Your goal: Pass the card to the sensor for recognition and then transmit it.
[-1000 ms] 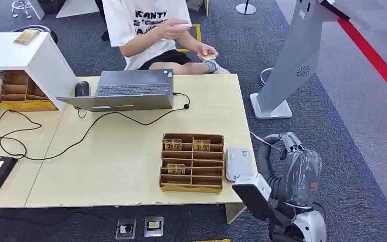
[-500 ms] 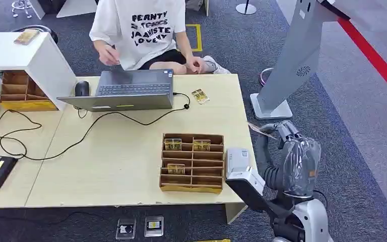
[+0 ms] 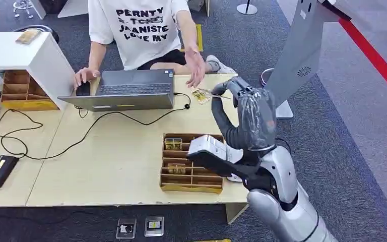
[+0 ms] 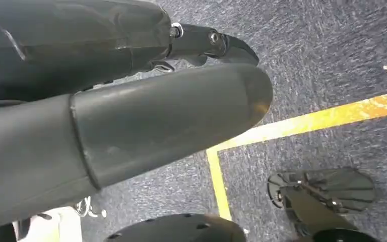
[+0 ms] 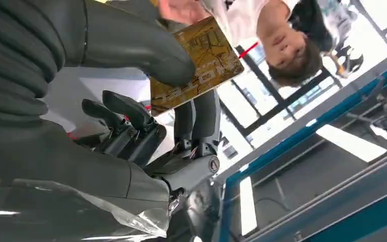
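My right hand [image 3: 247,108] is raised over the far right part of the table [image 3: 116,151], pinching a gold-brown card [image 3: 220,95] between thumb and fingers. In the right wrist view the card [image 5: 196,58] sticks out past the thumb [image 5: 131,43]. A person's hand [image 3: 196,68] reaches in just beyond it, close to the card. A second card [image 3: 200,96] lies on the table under the held one. The white sensor [image 3: 234,177] beside the tray is mostly hidden by my forearm. My left hand [image 4: 131,126] hangs over the carpet, holding nothing.
A brown compartment tray [image 3: 192,162] with a few cards sits near the table's front right. A laptop [image 3: 126,89], mouse [image 3: 82,88] under the person's other hand, cables, white shelf [image 3: 25,55] and a second tray [image 3: 22,91] stand left. A grey kiosk [image 3: 300,50] rises right.
My right arm rose from beside the table's right edge to over its far right, carrying the card. The person laid a card on the table and now stretches a hand toward mine.
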Action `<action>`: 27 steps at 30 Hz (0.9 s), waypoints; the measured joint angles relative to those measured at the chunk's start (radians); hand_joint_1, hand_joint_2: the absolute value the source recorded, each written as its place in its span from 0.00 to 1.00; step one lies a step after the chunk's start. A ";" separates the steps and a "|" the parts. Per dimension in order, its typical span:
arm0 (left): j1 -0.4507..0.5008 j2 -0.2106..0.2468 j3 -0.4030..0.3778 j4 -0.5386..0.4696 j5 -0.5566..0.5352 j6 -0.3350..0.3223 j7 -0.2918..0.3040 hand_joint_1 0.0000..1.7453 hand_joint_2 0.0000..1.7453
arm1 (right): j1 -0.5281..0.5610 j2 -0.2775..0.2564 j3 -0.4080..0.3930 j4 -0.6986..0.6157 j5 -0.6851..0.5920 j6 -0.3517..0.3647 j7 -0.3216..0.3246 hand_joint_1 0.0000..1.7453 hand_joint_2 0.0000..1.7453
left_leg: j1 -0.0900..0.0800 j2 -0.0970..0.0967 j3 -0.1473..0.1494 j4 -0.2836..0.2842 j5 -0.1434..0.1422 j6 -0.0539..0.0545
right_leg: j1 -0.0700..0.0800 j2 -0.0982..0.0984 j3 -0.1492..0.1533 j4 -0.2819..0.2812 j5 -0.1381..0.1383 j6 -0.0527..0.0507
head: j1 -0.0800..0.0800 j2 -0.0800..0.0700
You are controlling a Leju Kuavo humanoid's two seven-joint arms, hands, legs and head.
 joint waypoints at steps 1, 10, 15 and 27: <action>-0.003 -0.001 0.000 0.000 -0.002 0.000 0.005 0.00 0.00 | -0.031 0.011 0.006 0.040 -0.004 0.005 -0.010 1.00 1.00 | 0.000 -0.001 0.000 0.000 0.000 0.000 | 0.000 -0.001 0.000 0.000 0.000 0.000 | 0.000 0.000; -0.019 -0.004 -0.015 0.000 -0.015 -0.006 0.024 0.00 0.00 | -0.240 0.107 0.055 0.375 -0.031 0.026 -0.032 1.00 1.00 | 0.000 -0.002 -0.001 0.000 0.000 0.000 | 0.000 -0.002 -0.001 0.000 0.000 0.000 | -0.001 0.000; -0.024 -0.004 -0.019 0.000 -0.018 -0.007 0.025 0.00 0.00 | -0.313 0.138 0.073 0.525 -0.052 0.027 -0.040 1.00 1.00 | 0.000 -0.002 -0.001 0.000 0.000 0.000 | 0.000 -0.002 -0.001 0.000 0.000 0.000 | 0.000 0.000; -0.025 -0.002 -0.031 0.000 -0.010 -0.008 0.025 0.00 0.00 | -0.379 0.198 0.122 0.761 -0.037 0.026 -0.056 1.00 1.00 | 0.000 -0.002 -0.001 0.000 0.000 0.000 | 0.000 -0.002 -0.001 0.000 0.000 0.000 | 0.000 0.000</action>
